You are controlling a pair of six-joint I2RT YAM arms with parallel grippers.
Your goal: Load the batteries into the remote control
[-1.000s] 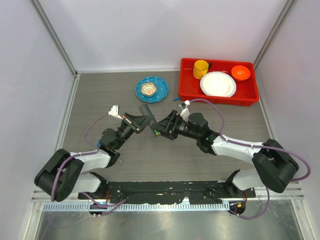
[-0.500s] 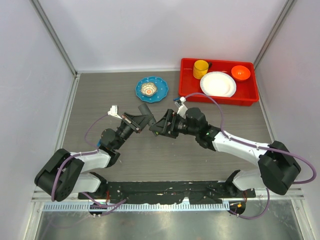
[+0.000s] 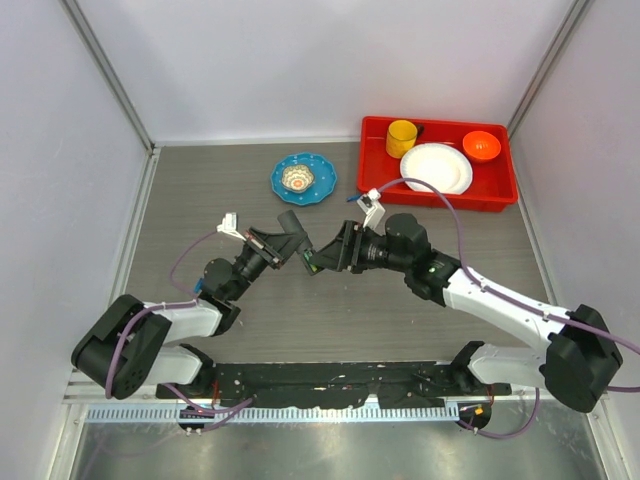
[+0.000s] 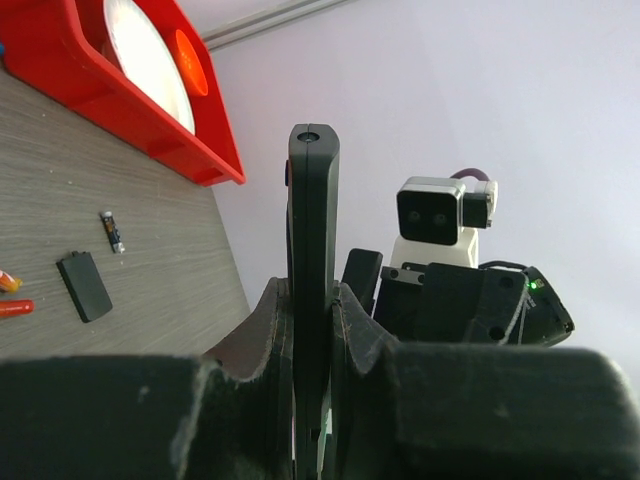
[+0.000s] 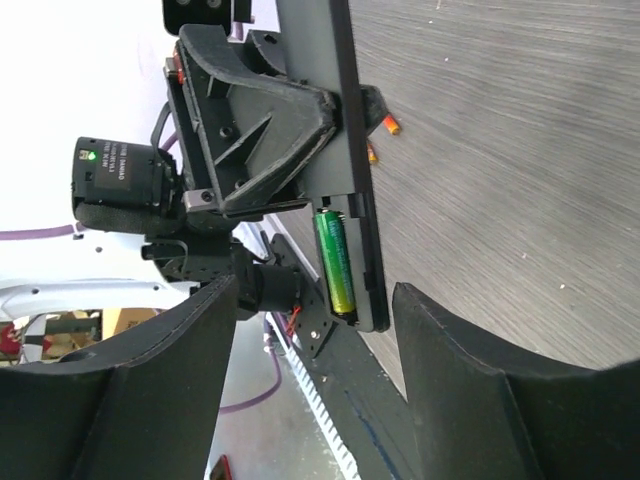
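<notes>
Left gripper is clamped hard on the remote control, one finger pressed to each flat side of the slim black bar. From the left wrist view the remote stands edge-on between those fingers, its long axis running crosswise to them and its ends sticking out to either side. From above, one end tilts up off the table toward the far side, roughly at the blue plate.

Right gripper sits just beside it, fingers spread wide and holding nothing. Its own camera looks between them at the back of the remote, whose length runs top to bottom of that view. The battery bay is uncovered at the lower end, and a green battery lies in it lengthwise, in line with the bar.

Beyond the remote, orange batteries lie on the wood. The left wrist view shows a small flat black piece close by them, lying on the table. The red tray stands at the far right.
</notes>
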